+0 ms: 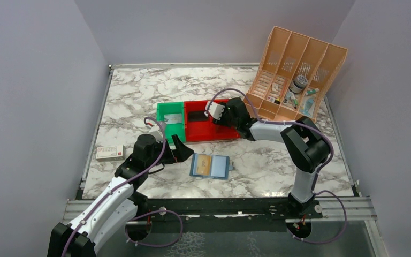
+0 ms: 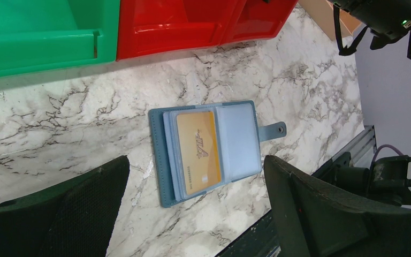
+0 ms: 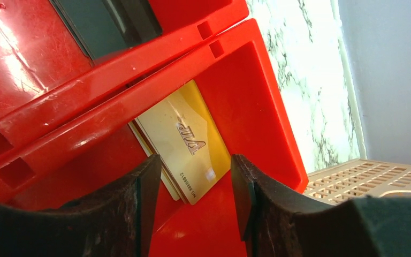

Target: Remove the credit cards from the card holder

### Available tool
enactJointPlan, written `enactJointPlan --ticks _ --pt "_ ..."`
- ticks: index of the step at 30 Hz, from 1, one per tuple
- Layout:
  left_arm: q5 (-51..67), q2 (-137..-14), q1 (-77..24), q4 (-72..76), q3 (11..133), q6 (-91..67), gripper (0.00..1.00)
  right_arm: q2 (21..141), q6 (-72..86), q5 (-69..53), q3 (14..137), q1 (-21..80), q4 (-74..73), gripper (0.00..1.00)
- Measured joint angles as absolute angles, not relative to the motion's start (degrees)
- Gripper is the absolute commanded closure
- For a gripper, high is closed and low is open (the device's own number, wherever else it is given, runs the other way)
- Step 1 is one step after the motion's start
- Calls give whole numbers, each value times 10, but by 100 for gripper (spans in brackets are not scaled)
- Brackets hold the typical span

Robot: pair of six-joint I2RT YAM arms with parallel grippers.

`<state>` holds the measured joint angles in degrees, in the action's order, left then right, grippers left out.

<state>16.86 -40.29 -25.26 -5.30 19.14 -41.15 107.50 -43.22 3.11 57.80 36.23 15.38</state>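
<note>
The card holder (image 1: 210,166) is lying open on the counter (image 1: 139,91), low in the centre of the top view, with both its panels showing. One tan-gold card (image 2: 199,147) is sitting in its left panel, on top of pale layers too close together to count. The right panel is showing only pale pockets.

The left gripper (image 1: 182,151) is hovering just left of the holder, jaws spread wide, nothing between them.

Three bins are standing side by side just above the holder: one green bin (image 1: 163,128) and two red bins (image 1: 214,137). The right gripper (image 1: 218,111) is reaching over the right-hand red one, jaws apart.

In its wrist view, a second gold card (image 3: 187,142) is lying in the right-hand bin on one pale card (image 3: 144,138), whose edge is peeking out at left. Their near end is showing in the gap between the fingers (image 3: 139,203). Whether the fingers are touching the cards, I cannot tell.

One white-and-red box (image 1: 110,153) is lying at far left, and one tan rack (image 1: 278,59) is standing at upper right.
</note>
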Motion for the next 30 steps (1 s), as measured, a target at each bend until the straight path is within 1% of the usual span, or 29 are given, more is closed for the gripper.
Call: enactJointPlan --ticks 6,9,10,11,13,17,21,24,27,30 --pt "169 -403 -253 -53 191 -411 1 1069 -401 29 578 356 150 48" --pt "169 -403 -253 -53 191 -411 1 1043 -361 29 569 355 154 48" --pt "169 -403 -253 -53 191 -411 1 1025 -344 30 561 355 157 47" --pt "169 -403 -253 -52 191 -411 1 1006 -322 31 554 355 162 42" --pt "169 -403 -253 -52 191 -411 1 961 -263 34 538 355 168 36" --pt "173 -403 -253 -50 191 -412 5 858 -82 42 503 355 163 35" --pt "178 -406 -253 -42 191 -412 8 788 104 39 482 354 105 40" --pt "187 -416 -253 -34 191 -412 9 762 214 15 461 354 61 41" --pt "191 -428 -253 -26 191 -412 10 746 291 -45 399 352 61 41" --pt "193 -441 -253 -15 191 -413 14 745 334 -102 340 352 68 43"
